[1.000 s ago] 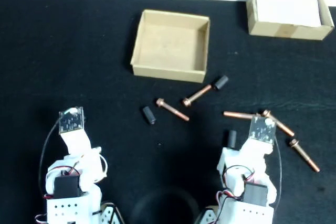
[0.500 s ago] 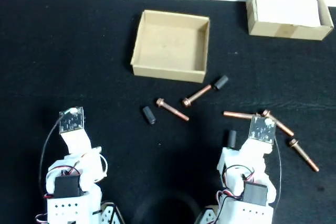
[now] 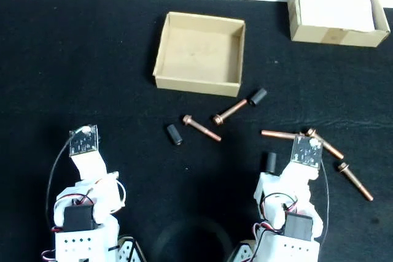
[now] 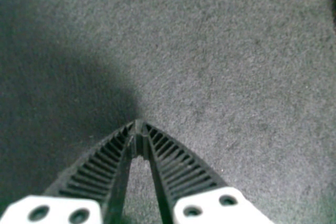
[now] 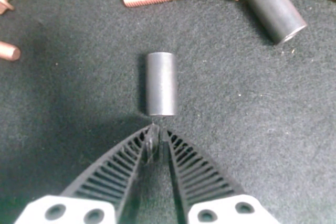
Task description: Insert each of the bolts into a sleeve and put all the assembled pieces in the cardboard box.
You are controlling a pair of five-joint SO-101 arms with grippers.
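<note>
While both arms waited at the side of the black cloth farthest from the cardboard box, every bolt and sleeve lay loose on the cloth outside that box. The left arm sat well away from the box. Its pincer, the left pincer, was pressed together with the tips meeting and pinched nothing, over plain cloth. The right arm sat just as far from the box, off toward its other corner. The right pincer was also pressed together and held nothing. A first sleeve lay on its side just ahead of those tips, not gripped.

Nearest the box, just off its front wall, a second sleeve lay at the tip of the first bolt, which slanted away from the box. A little farther from the box lay the second bolt, with a third sleeve close beside it but apart. Farther still from the box, near the right arm, lay the third bolt, the fourth bolt and the fifth bolt, the last being the farthest from the box. The right wrist view showed a fourth sleeve right beside the third bolt's head. A second box, white inside, stood apart from the cardboard box, at the far edge of the cloth.
</note>
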